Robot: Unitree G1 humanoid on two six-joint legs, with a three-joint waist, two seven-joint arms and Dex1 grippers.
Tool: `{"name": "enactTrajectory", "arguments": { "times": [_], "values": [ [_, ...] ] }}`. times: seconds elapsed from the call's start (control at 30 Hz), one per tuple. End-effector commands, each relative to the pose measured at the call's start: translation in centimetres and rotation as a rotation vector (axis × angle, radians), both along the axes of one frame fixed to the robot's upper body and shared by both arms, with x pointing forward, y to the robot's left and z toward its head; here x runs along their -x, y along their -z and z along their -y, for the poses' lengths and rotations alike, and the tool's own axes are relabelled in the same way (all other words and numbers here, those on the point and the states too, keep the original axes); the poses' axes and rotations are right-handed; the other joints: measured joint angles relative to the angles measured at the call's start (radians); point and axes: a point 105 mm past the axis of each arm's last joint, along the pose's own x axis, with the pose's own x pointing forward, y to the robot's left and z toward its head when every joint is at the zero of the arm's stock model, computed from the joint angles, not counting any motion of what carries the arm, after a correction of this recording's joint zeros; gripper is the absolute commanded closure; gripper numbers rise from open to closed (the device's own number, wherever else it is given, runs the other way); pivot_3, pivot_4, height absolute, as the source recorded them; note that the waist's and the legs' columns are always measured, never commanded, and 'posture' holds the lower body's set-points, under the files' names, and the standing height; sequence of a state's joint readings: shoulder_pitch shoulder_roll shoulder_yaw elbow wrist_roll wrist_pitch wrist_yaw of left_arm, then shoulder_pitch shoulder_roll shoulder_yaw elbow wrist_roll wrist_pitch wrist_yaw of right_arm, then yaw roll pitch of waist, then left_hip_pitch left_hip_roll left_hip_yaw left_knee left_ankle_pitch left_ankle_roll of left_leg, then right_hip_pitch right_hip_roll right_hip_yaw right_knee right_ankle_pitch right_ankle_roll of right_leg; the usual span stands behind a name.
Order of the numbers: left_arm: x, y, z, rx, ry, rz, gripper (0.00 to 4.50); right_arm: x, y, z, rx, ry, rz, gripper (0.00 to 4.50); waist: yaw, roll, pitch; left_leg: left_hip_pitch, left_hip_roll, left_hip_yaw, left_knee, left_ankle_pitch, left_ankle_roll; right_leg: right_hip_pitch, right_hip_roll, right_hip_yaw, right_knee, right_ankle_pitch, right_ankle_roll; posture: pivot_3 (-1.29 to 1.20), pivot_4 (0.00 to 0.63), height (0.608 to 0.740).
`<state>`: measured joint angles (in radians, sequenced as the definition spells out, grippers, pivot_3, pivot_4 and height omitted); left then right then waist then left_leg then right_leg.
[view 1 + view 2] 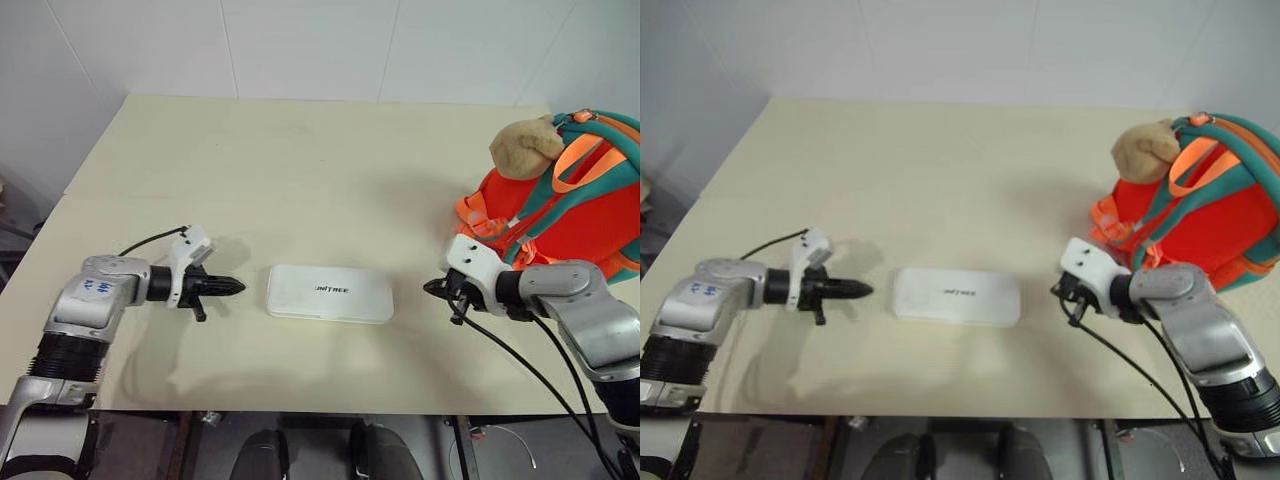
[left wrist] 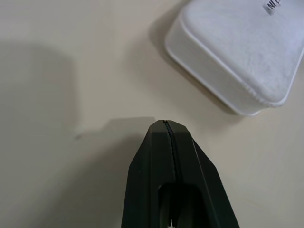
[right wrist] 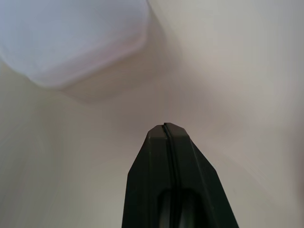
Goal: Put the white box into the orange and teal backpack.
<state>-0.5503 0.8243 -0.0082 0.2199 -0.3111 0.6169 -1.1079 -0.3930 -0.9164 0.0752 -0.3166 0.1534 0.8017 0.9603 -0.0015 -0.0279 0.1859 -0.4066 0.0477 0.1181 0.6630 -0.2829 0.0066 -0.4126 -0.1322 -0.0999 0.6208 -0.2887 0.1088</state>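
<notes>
The white box (image 1: 330, 293) lies flat on the table near its front edge, its dark lettering facing up. My left gripper (image 1: 236, 288) is shut and points at the box's left end from a short gap away; its wrist view shows the box's rounded corner (image 2: 242, 52) just ahead of the closed fingertips (image 2: 166, 124). My right gripper (image 1: 432, 287) is shut too and points at the box's right end with a small gap; the box's end (image 3: 71, 38) appears in its wrist view. The orange and teal backpack (image 1: 570, 200) stands at the right with a tan plush toy (image 1: 525, 147) on top.
The cream table (image 1: 300, 160) stretches back to a white wall. Black cables (image 1: 520, 360) trail from my right wrist over the table's front edge. The backpack's orange straps (image 1: 478, 215) lie on the table just behind my right gripper.
</notes>
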Motion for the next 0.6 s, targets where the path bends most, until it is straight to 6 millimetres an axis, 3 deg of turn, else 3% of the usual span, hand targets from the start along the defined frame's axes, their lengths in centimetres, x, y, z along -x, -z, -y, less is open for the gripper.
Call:
{"name": "enactTrajectory", "arguments": {
  "times": [0.03,0.33,0.43,0.6],
  "values": [
    [-0.7,-2.5,-0.3,0.035,0.024,0.181,3.65,0.4,-1.7,-0.4,-0.041,-0.033,0.045,2.89,0.000,0.000,0.000,0.000,0.000,0.000,0.000,0.000,0.000,0.000,0.000,0.000,0.000,0.000,0.000,0.00,0.150,0.740],
    [-1.4,-3.5,-0.6,0.062,0.010,0.274,0.92,0.8,-2.6,-0.9,-0.162,-0.018,0.040,0.00,0.000,0.000,0.000,0.000,0.000,0.001,0.000,0.000,0.000,0.000,0.000,0.000,0.001,0.000,0.000,0.00,0.150,0.740],
    [-1.5,-3.8,-0.6,0.075,0.011,0.299,0.01,0.7,-2.9,-1.0,-0.214,0.004,0.049,0.00,0.000,0.000,0.000,0.000,0.000,0.001,0.000,0.000,0.000,0.000,0.000,0.000,0.001,0.000,0.000,0.00,0.150,0.740],
    [-1.3,-4.3,-0.3,0.113,0.039,0.346,0.01,0.7,-2.6,-1.6,-0.288,0.030,0.037,0.00,0.000,0.000,0.000,0.000,0.000,0.002,0.000,0.000,0.000,0.001,0.000,-0.001,0.001,0.000,0.000,0.00,0.150,0.740]
  ]
}}
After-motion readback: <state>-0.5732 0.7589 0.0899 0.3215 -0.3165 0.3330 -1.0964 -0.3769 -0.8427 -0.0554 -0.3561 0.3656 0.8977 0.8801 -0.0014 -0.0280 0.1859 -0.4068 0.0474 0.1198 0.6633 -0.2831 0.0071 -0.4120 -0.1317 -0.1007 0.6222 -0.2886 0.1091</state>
